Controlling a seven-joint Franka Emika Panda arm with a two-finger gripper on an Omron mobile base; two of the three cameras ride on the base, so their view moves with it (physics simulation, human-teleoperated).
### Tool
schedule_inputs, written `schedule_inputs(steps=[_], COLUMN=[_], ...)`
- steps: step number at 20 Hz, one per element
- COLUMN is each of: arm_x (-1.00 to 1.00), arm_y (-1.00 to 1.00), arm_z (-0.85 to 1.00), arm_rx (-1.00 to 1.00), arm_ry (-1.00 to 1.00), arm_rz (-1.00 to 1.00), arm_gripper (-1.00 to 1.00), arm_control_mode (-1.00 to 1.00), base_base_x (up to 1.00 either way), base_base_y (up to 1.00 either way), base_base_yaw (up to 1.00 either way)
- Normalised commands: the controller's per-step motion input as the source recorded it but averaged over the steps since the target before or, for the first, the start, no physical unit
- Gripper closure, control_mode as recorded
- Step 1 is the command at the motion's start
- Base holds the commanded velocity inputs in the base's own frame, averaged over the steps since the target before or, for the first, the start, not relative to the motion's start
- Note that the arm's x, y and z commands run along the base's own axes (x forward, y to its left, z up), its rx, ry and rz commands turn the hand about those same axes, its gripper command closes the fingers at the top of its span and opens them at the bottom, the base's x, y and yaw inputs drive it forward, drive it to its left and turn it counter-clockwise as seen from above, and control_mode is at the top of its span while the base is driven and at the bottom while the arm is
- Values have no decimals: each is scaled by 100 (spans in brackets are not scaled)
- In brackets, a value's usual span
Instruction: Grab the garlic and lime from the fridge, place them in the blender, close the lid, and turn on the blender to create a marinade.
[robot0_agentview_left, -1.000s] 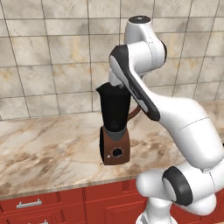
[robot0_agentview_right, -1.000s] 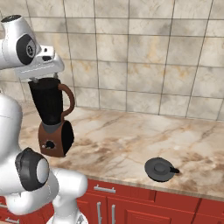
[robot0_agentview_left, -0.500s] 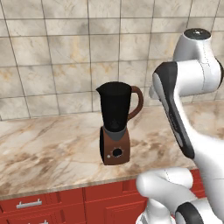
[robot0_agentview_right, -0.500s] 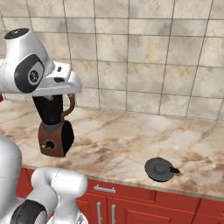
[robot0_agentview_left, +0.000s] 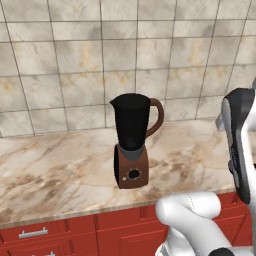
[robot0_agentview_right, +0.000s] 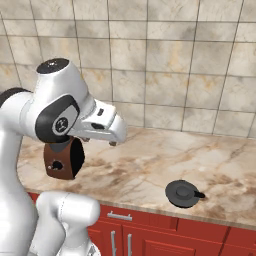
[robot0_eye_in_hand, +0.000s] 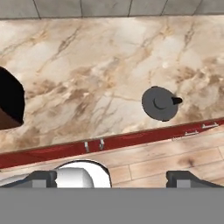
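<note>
1. Now the arm has swung right, away from the blender (robot0_agentview_left: 132, 145), whose black jar stands uncovered on the marble counter (robot0_agentview_left: 60, 165).
2. Likely the lid is next: the gripper (robot0_eye_in_hand: 112, 177), jaws wide and empty, looks down toward it.
3. Round, dark grey and knobbed, the lid (robot0_agentview_right: 183, 193) lies flat near the counter's front edge, well apart from the blender.

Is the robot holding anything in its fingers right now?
No, nothing is held. In the hand view the fingers stand wide apart with only floor and part of the robot's own arm between them. The lid lies alone on the counter.
</note>
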Motion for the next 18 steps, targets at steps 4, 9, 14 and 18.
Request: schedule_inputs(steps=[4, 9, 14, 18], arm_x=[-18, 4, 65, 100], arm_y=[-100, -100, -100, -87], arm_z=[-54, -77, -90, -85], arm_rx=[13, 15, 7, 0], arm_ry=[9, 20, 36, 17], arm_rz=[-9, -4, 0, 3], arm_gripper=[-100, -100, -100, -100], arm_control_mode=[-100, -100, -100, -100], base_base_x=[0, 0, 0, 0], base_base_y=[0, 0, 0, 0], base_base_yaw=[0, 0, 0, 0])
